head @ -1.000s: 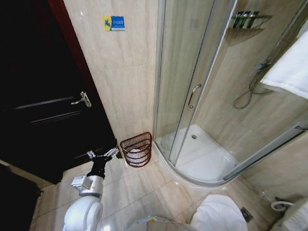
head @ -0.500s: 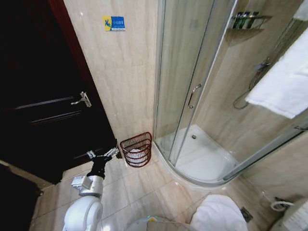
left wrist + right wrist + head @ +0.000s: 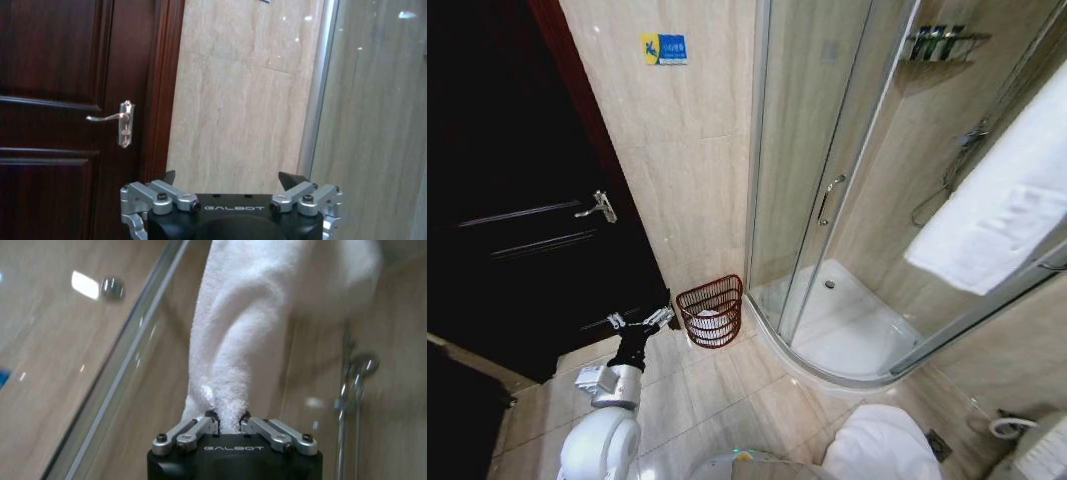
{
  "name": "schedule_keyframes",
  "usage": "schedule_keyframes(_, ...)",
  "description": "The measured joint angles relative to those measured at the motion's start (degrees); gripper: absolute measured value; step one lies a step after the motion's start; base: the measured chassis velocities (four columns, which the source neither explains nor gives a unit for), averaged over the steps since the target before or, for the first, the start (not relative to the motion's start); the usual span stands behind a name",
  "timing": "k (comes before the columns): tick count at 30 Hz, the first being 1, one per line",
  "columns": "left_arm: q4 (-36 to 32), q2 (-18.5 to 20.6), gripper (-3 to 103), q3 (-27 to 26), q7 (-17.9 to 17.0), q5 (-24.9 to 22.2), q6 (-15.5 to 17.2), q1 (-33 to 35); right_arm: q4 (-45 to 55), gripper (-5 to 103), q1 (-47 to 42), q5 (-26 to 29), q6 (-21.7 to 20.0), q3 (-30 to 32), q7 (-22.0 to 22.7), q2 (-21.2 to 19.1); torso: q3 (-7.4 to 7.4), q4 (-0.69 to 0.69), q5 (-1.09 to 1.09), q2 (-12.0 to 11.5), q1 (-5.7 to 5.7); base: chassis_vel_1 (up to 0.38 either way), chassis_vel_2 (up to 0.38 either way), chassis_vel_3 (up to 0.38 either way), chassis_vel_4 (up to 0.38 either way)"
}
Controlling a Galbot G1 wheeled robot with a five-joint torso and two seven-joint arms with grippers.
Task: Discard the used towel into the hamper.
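Since 1 s ago the white towel (image 3: 1002,215) has come further into the head view from the right side & hangs lower across the shower glass (image 3: 827,150) now. Nothing else moved: hamper, door & left arm sit in the same spots.

Right gripper (image 3: 227,423) is pinched shut on the towel's end; the cloth bunches between the two fingers & trails away from it, w/ the shower hose (image 3: 349,390) behind.

Left gripper (image 3: 641,322) is parked at about door-handle height, just left of the hamper (image 3: 712,311). Its fingers are spread apart & hold nothing. It faces the dark door (image 3: 67,100) w/ the silver handle (image 3: 117,122).

The hamper stands on the floor tiles, in the corner where the beige wall (image 3: 682,150) meets the shower glass. Something white lies inside it already. It is upright.

Step in hand, I think: carrying the towel over to the hamper. Towel is up high & well apart from the hamper, so the job is about half done.

Next move needs: bring the right arm down & across to the left till the towel hangs over the hamper's open top, then let go. The towel is long & floppy, so it may drape over the rim or catch on the shower door handle (image 3: 828,197). The hamper mouth is small, so aim w/ care.
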Motion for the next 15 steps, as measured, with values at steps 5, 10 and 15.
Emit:
schedule_keyframes(5,0.00,0.00,100,0.00,0.00,0.00,0.00,0.00,2.82,12,-5.36,-3.35,0.32,-0.59,-2.13,5.19,0.02,0.00,0.01,-0.01,0.02,0.000,0.000,0.000,0.000)
schedule_keyframes(10,0.00,0.00,100,0.00,0.00,0.00,0.00,0.00,5.45,12,-8.61,-5.86,1.08,-1.84,-3.60,9.94,0.01,0.00,-0.07,-0.01,0.01,0.000,0.000,0.000,0.000)
schedule_keyframes(15,0.00,0.00,100,0.00,0.00,0.00,0.00,0.00,6.97,12,-11.66,-8.84,2.06,-3.76,-5.60,13.86,0.00,-0.01,-0.03,-0.01,0.01,0.000,0.000,0.000,0.000)
